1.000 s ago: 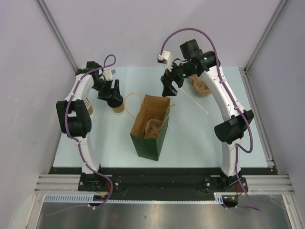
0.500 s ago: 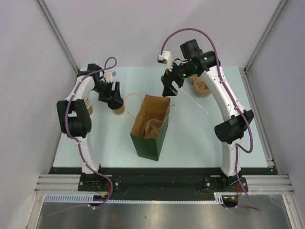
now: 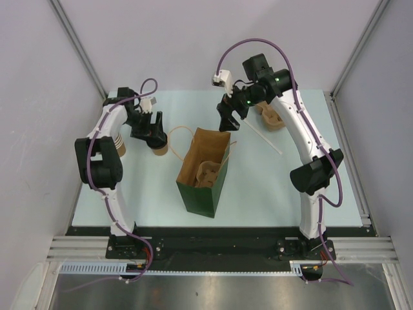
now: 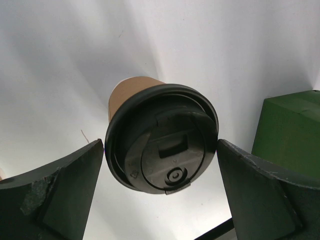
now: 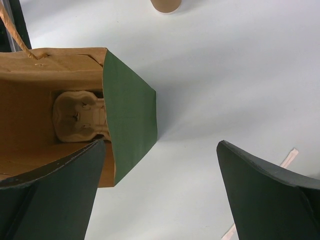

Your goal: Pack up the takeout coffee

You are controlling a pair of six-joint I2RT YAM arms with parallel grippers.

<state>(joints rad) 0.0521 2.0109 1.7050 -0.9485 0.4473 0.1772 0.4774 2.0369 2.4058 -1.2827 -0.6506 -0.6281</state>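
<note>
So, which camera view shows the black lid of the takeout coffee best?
The left wrist view: the lid fills the centre, close and sharp, with its moulded details visible. In the top external view the left gripper hides part of the takeout coffee's lid. The right wrist view shows only part of a brown cup, no lid.

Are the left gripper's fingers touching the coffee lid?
Cannot tell. In the left wrist view the left gripper's fingers flank the coffee lid edge to edge; neither contact nor gap shows plainly.
</note>
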